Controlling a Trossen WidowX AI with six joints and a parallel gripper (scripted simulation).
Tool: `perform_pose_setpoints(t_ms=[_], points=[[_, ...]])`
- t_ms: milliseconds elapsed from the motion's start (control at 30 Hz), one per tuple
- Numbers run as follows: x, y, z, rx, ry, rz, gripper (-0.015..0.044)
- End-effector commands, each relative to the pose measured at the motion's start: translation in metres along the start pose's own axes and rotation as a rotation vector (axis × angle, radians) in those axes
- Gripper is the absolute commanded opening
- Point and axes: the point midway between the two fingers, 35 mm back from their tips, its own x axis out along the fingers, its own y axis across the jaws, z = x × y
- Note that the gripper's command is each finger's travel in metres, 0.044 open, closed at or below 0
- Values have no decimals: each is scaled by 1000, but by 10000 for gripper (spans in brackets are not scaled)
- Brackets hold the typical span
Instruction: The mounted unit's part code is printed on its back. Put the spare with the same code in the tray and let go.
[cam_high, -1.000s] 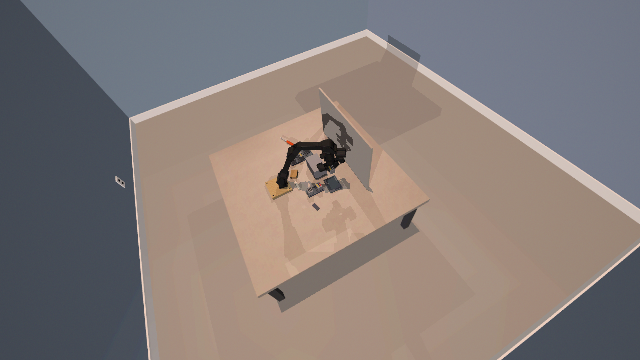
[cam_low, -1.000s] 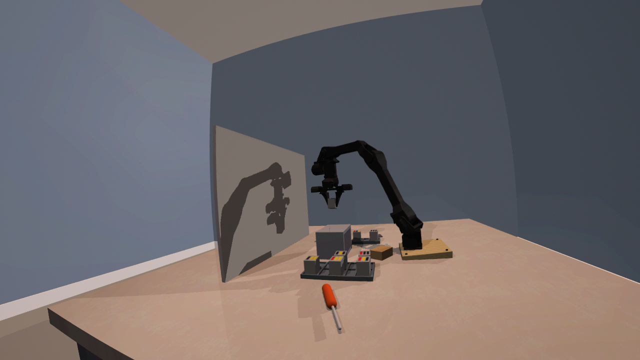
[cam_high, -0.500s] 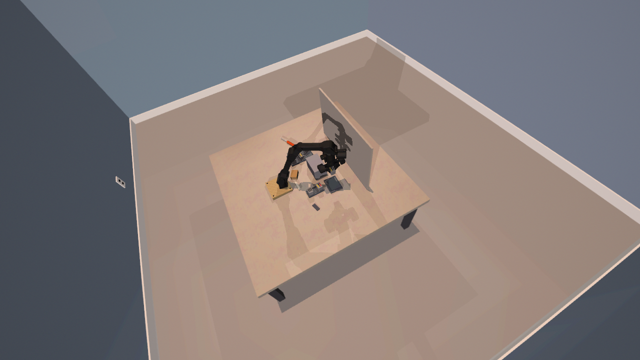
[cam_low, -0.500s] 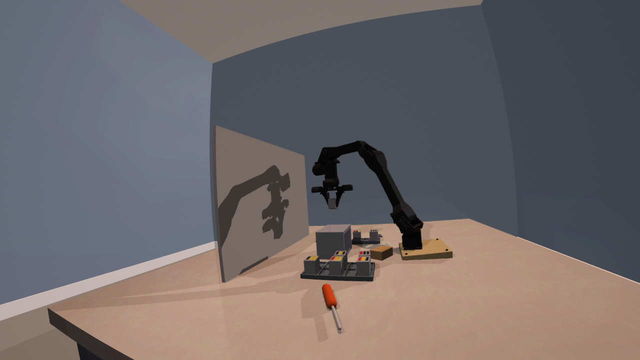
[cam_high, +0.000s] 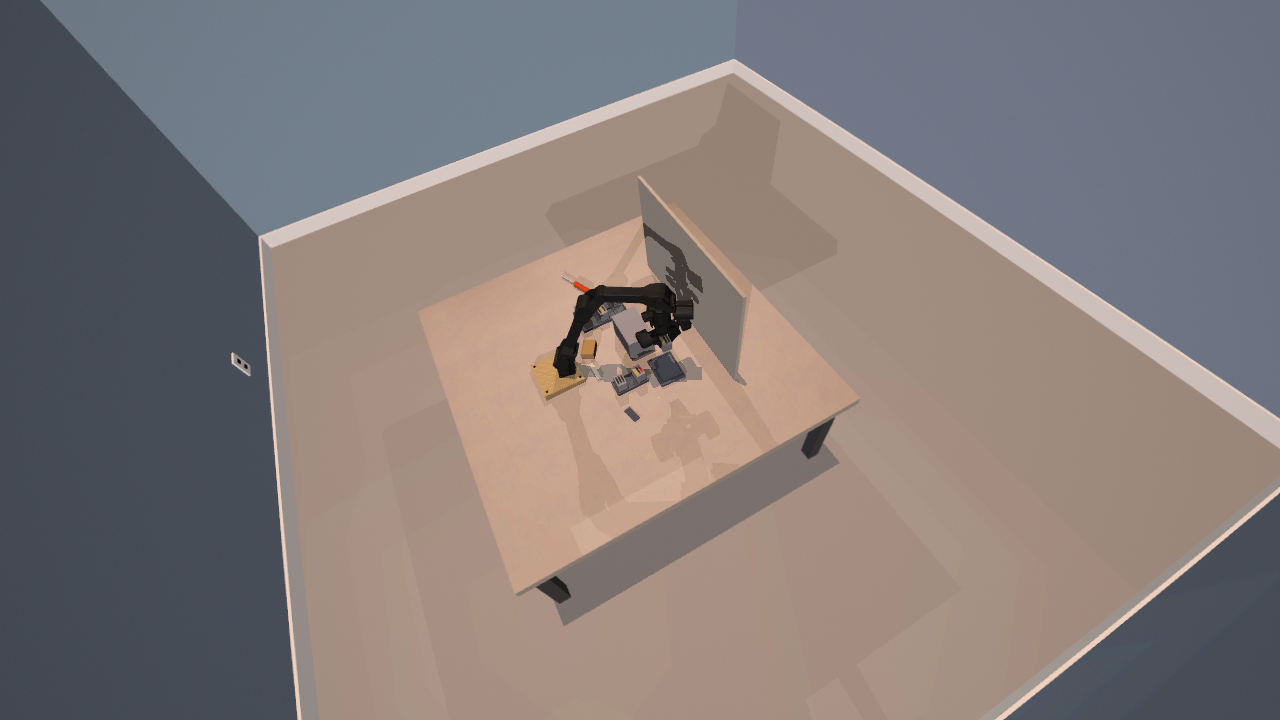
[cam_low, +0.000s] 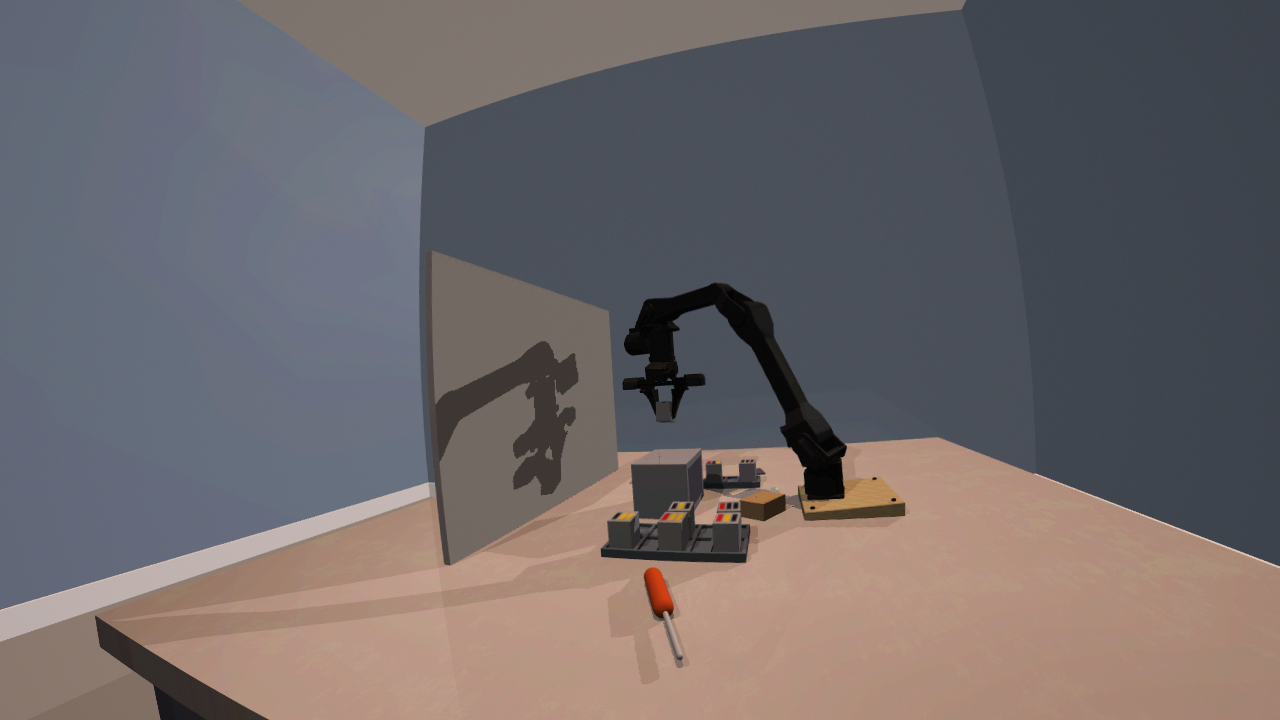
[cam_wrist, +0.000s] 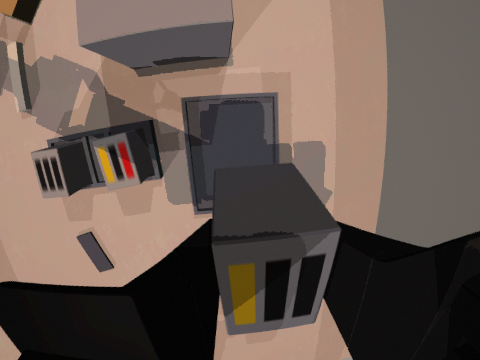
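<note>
Grey spare (cam_high: 665, 342) (cam_low: 664, 411) (cam_wrist: 275, 250) with 1 yellow and 2 black bars, pinched in my partly open jaws (cam_high: 662, 342) (cam_low: 664, 413), raised above the counter (cam_high: 483, 429) (cam_low: 895, 608) (cam_wrist: 165, 240); dark tray (cam_high: 666, 368) (cam_wrist: 190, 165) below

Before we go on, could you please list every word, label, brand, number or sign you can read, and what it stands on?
No words, numbers or brands are readable; only coloured bar codes.
"yellow, black, black": the held spare.
"yellow, black, red": a spare in the two-spare rack.
"black, black, black": the spare beside it.
The codes in the five-spare rack are too small to read surely.
The mounted unit's back is not visible.
</note>
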Motion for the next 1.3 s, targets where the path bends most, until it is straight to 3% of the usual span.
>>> perform_pose_setpoints(t_ms=[0, 1267], points=[[4, -1, 0, -4, -3, -1, 0], [30, -5, -2, -4, -3, -1, 0]])
